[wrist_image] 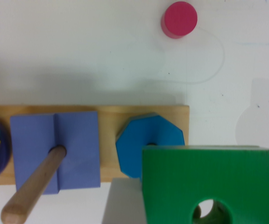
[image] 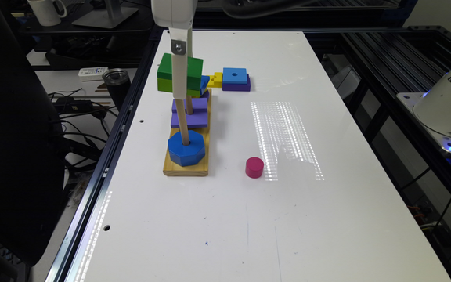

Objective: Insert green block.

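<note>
- Nearest the exterior camera, the magenta cylinder (image: 254, 167) lies loose on the white table (image: 217, 227), apart from the wooden base (image: 186, 169).
- On the base, the blue octagonal block (image: 186, 148) sits threaded on the front peg (image: 181, 121); the purple block (image: 190, 113) sits on the middle peg behind it.
- Above the pegs, the gripper (image: 180, 84) holds the green block (image: 180, 74) aloft, its fingers clamped on the sides, judging by the lift; the contact itself is hidden.
- In the wrist view the green block's centre hole (wrist_image: 208, 210) faces down, apparently for peg alignment.
- Farthest back, the blue-over-purple block (image: 236, 79) rests on the table beside a yellow piece (image: 217, 80).
</note>
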Available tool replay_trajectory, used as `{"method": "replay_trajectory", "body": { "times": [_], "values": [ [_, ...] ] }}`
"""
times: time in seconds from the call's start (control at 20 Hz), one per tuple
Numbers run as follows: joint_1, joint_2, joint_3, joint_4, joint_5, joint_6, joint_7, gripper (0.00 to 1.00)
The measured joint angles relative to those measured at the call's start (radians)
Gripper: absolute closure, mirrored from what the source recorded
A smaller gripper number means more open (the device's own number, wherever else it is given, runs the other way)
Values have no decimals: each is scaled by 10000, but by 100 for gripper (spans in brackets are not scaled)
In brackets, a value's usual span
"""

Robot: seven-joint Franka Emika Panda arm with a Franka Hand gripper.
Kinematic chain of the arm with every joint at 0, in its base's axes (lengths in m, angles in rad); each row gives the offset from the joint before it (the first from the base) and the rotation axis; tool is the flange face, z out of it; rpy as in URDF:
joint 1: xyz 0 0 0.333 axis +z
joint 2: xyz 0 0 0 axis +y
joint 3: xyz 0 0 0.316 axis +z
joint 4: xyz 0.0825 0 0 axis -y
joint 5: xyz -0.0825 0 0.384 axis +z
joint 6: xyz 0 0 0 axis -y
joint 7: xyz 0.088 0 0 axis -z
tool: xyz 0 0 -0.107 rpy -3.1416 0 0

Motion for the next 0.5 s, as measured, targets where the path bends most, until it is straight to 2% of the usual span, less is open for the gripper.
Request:
{"method": "replay_trajectory", "body": {
  "times": [0.3, 0.5],
  "values": [
    [0, 33, -4, 40, -1, 13, -3, 100],
    [-3, 230, -27, 248, -25, 16, -17, 100]
  ]
}}
